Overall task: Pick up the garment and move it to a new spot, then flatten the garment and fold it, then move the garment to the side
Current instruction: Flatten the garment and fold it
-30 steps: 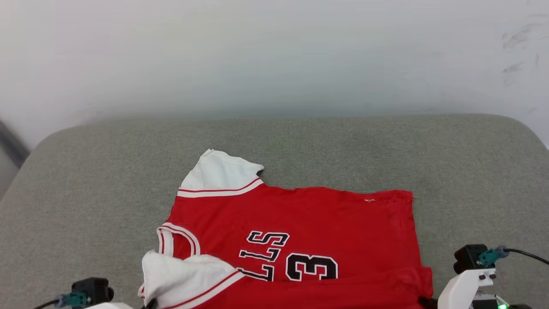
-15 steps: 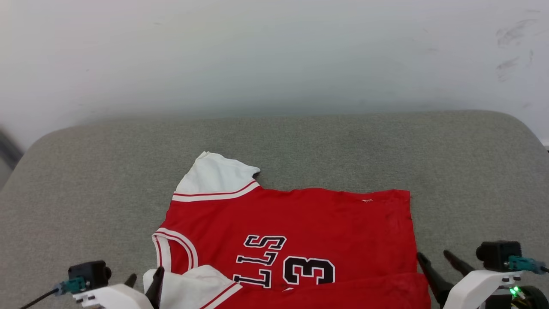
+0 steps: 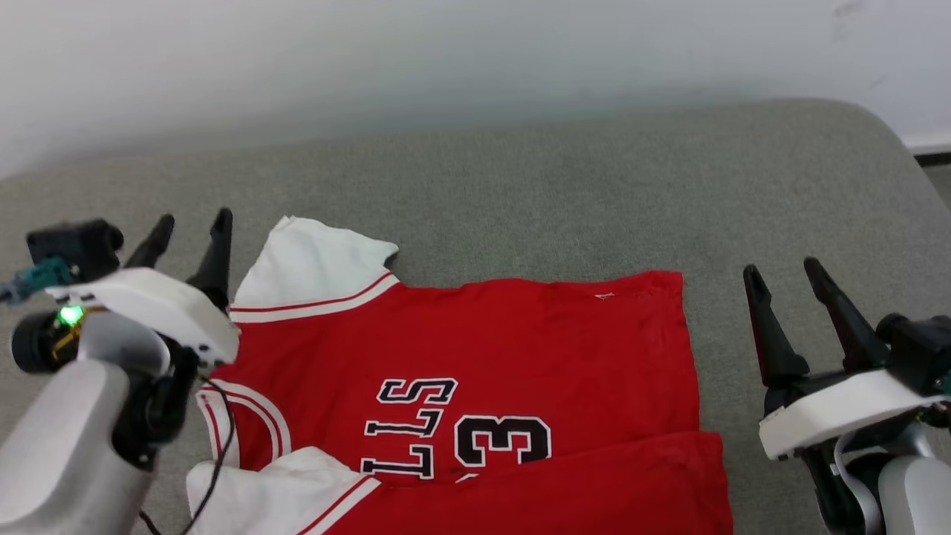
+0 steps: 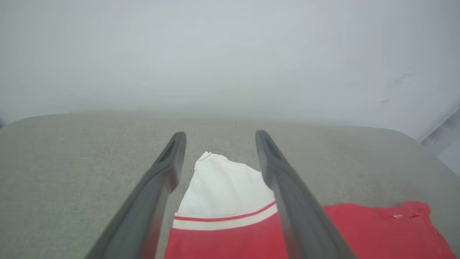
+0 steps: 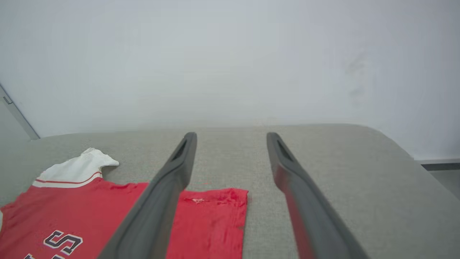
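The garment, a red jersey T-shirt with white sleeves and black lettering, lies spread on a grey cushioned surface, its near edge folded over. My left gripper hovers open at the garment's left, just beside the far white sleeve. In the left wrist view that sleeve lies between the fingers, below them. My right gripper is open to the right of the garment's hem, apart from the cloth. In the right wrist view the hem corner appears between the fingers.
A pale wall rises behind the grey surface. The surface's rounded right edge drops to a floor strip. Bare grey cushion lies beyond the garment and on both sides of it.
The head camera has tilted, shifting the whole picture. Both arms have risen from the bottom edge and come forward, so both open grippers now flank the garment. The garment lies as before.
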Robot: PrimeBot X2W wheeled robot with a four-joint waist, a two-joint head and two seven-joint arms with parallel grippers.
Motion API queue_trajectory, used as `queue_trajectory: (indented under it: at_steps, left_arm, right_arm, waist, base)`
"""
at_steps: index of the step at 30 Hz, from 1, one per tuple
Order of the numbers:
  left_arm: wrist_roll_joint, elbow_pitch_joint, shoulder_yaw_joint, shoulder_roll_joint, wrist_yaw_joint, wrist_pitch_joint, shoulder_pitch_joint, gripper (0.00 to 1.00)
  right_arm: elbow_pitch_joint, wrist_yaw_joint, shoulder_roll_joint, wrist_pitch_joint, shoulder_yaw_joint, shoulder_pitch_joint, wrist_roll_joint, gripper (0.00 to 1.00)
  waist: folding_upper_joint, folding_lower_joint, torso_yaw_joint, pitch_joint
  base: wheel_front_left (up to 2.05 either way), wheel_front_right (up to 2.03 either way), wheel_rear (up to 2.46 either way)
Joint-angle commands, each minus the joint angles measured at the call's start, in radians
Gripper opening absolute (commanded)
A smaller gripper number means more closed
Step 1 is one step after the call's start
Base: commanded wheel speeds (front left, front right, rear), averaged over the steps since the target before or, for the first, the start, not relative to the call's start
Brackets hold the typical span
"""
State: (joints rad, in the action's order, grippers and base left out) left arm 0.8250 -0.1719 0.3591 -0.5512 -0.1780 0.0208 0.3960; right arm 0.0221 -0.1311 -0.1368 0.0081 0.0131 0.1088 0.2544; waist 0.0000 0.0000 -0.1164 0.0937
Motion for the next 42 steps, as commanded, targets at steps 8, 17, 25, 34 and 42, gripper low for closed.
queue_trajectory:
  at_steps: [8,17,25,34,42]
  left_arm:
    - [0.042,-0.123,0.041,-0.131,0.150,0.356,0.389,1.00]
    - [0.118,-0.204,0.093,-0.255,0.187,0.796,0.570,1.00]
    - [0.176,-0.278,0.120,-0.246,0.129,0.968,0.534,0.10]
    - [0.215,-0.286,0.115,-0.202,0.114,0.955,0.472,0.00]
    - [0.147,-0.273,0.110,-0.160,0.159,0.782,0.559,0.00]
  right_arm:
    - [0.047,0.001,0.063,-0.054,0.006,0.120,-0.026,1.00]
    - [0.026,0.001,0.080,-0.092,0.039,0.150,0.006,1.00]
    - [-0.021,0.001,0.085,-0.104,0.067,0.166,0.042,1.00]
    - [-0.066,0.001,0.061,-0.031,0.067,0.209,0.129,1.00]
    - [-0.228,0.001,-0.025,0.280,0.070,0.393,0.272,1.00]
  waist:
    - [0.0000,0.0000,-0.115,0.326]
    - [0.0000,0.0000,-0.173,0.453]
    - [0.0000,0.0000,-0.205,0.505]
    - [0.0000,0.0000,-0.190,0.473]
    - [0.0000,0.0000,-0.108,0.401]
  base:
    - [0.00,0.00,0.00]
    - [0.00,0.00,0.00]
    - [0.00,0.00,0.00]
    - [0.00,0.00,0.00]
    - [0.00,0.00,0.00]
